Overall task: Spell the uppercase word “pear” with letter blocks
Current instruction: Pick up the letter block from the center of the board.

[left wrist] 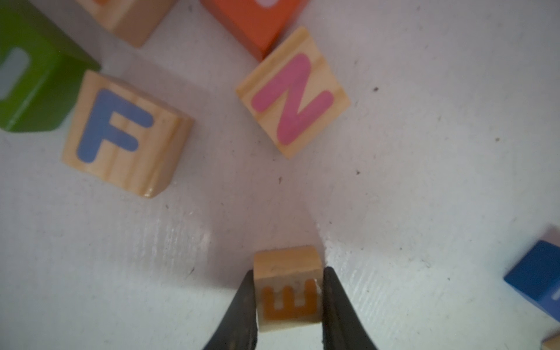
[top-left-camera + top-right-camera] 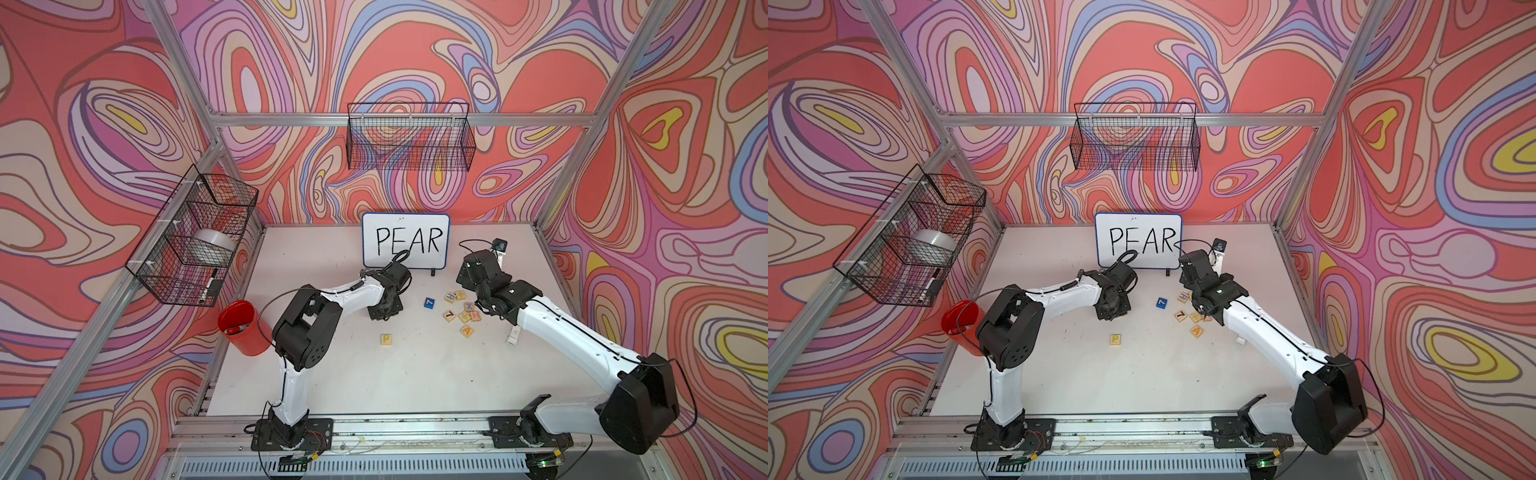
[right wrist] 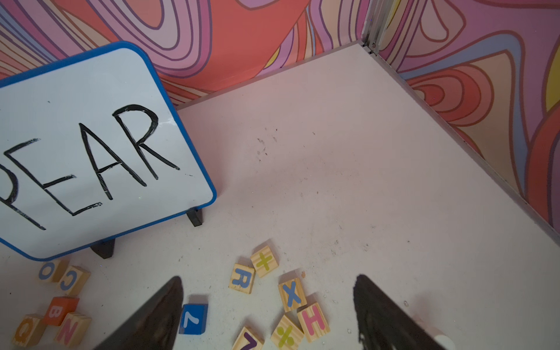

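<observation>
White tabletop (image 2: pixel 415 374) inside swirl-patterned walls. Left gripper (image 1: pixel 289 271) is clenched on the E block (image 1: pixel 288 303), left of centre before the whiteboard (image 2: pixel 405 241). Right gripper (image 3: pixel 269 278) gapes empty above the right-hand cluster containing the R block (image 3: pixel 242 278) and A block (image 2: pixel 467 331). The P block (image 2: pixel 386 339) lies alone, nearer.

The left arm (image 2: pixel 357 293) reaches forward with its wrist bent down, and the left gripper (image 1: pixel 289 271) is clamped on the E block (image 1: pixel 288 291). The right arm (image 2: pixel 569 336) angles inward. The right gripper (image 3: pixel 269 278) hangs spread wide, seemingly holding nothing.
</observation>
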Controlling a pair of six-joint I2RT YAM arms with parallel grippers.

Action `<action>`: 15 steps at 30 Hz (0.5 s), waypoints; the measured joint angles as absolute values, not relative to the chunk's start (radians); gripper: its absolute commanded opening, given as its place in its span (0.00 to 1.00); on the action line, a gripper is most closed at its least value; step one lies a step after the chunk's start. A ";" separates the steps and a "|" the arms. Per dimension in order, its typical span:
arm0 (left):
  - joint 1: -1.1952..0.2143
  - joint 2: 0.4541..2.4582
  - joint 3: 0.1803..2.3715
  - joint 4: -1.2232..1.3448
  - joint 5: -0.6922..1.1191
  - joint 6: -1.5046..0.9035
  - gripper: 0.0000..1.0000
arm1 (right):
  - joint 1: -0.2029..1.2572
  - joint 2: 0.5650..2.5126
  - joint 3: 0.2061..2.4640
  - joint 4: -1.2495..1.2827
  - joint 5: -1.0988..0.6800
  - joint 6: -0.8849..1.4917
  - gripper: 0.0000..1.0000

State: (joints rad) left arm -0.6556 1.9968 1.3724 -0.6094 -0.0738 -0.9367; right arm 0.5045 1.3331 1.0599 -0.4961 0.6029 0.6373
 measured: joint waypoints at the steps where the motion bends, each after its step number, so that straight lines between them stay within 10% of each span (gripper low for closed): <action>1: -0.656 1.997 1.372 -0.609 -0.069 -0.904 0.29 | 0.505 1.330 1.059 -0.501 0.604 0.638 0.89; 15: -0.780 1.862 1.348 -0.591 0.117 -0.342 0.28 | 0.505 1.206 1.041 -0.562 0.642 0.665 0.89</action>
